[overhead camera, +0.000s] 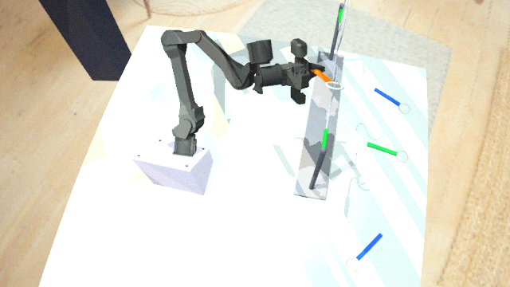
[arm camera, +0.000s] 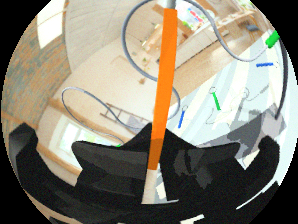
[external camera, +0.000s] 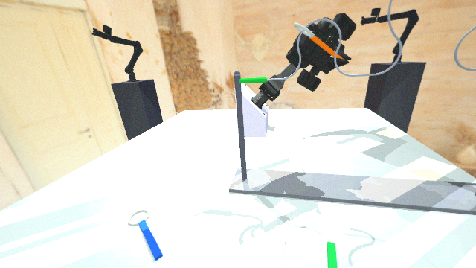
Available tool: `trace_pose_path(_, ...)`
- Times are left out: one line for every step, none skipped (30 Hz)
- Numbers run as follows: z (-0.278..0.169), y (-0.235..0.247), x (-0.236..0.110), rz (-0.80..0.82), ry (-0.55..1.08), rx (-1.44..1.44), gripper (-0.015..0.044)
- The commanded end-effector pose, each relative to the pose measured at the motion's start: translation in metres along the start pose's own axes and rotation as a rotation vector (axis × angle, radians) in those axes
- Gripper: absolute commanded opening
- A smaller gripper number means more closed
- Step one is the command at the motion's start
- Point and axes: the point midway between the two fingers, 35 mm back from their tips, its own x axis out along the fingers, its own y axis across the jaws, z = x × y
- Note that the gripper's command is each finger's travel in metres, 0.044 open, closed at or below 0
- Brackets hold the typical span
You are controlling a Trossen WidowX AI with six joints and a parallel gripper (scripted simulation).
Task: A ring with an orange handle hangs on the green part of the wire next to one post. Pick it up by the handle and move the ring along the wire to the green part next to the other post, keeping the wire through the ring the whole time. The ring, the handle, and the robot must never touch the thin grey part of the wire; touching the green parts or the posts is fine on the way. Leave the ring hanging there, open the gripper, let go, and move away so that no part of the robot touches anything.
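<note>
While my fingers pinch the orange handle (overhead camera: 319, 74) near its lower end, my gripper (overhead camera: 308, 72) sits just right of centre in the upper part of the top view, above the far half of the long grey base plate (overhead camera: 303, 187). My fingers are pressed in on the handle, not quite shut. The handle slants away from me toward the lower right of that view and ends in the white ring (overhead camera: 334, 85), which hangs over the base plate between the two posts.

In the exterior view my gripper (external camera: 336, 52) is high in the upper right, the handle (external camera: 323, 45) rising toward the upper left to the ring (external camera: 303, 30). The thin grey wire (external camera: 357, 74) loops around this spot; I cannot tell from here whether it passes cleanly through the ring or touches it. The near post (external camera: 242, 126) stands left of centre with a green wire section (external camera: 253, 80) reaching right from its top.

In the wrist view the handle (arm camera: 164, 90) runs nearly straight up the middle of the frame from my dark fingers, with wire curves crossing behind it.

Along the right side in the top view, spare rings with blue handles (overhead camera: 386, 96) and a green handle (overhead camera: 382, 148) lie on the white table (overhead camera: 119, 239), well apart from the base plate.
</note>
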Motion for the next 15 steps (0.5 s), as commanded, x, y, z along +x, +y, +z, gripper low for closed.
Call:
trace_pose_path(0.002,0.002,0.000,0.030,-0.014,0.069,-0.0150)
trace_pose_path(0.002,0.003,0.000,0.039,-0.017,0.085,-0.0150)
trace_pose_path(0.002,0.004,0.000,0.049,-0.019,0.102,-0.0150)
trace_pose_path(0.002,0.005,0.000,0.058,-0.021,0.118,-0.0150)
trace_pose_path(0.002,0.006,0.001,0.067,-0.023,0.135,-0.0150)
trace_pose_path(0.002,0.008,0.001,0.077,-0.025,0.151,-0.0150)
trace_pose_path(0.002,0.009,0.001,0.087,-0.028,0.170,-0.0150)
trace_pose_path(0.003,0.010,0.001,0.098,-0.030,0.189,-0.0150)
trace_pose_path(0.003,0.012,0.001,0.108,-0.033,0.208,-0.0150)
trace_pose_path(0.003,0.013,0.001,0.119,-0.035,0.227,-0.0150)
trace_pose_path(0.004,0.015,0.001,0.130,-0.038,0.246,-0.0150)
trace_pose_path(0.004,0.016,0.001,0.140,-0.040,0.265,-0.0150)
trace_pose_path(0.004,0.017,0.001,0.152,-0.043,0.285,-0.0150)
trace_pose_path(0.005,0.019,0.001,0.163,-0.046,0.305,-0.0150)
trace_pose_path(0.005,0.020,0.001,0.174,-0.048,0.324,-0.0150)
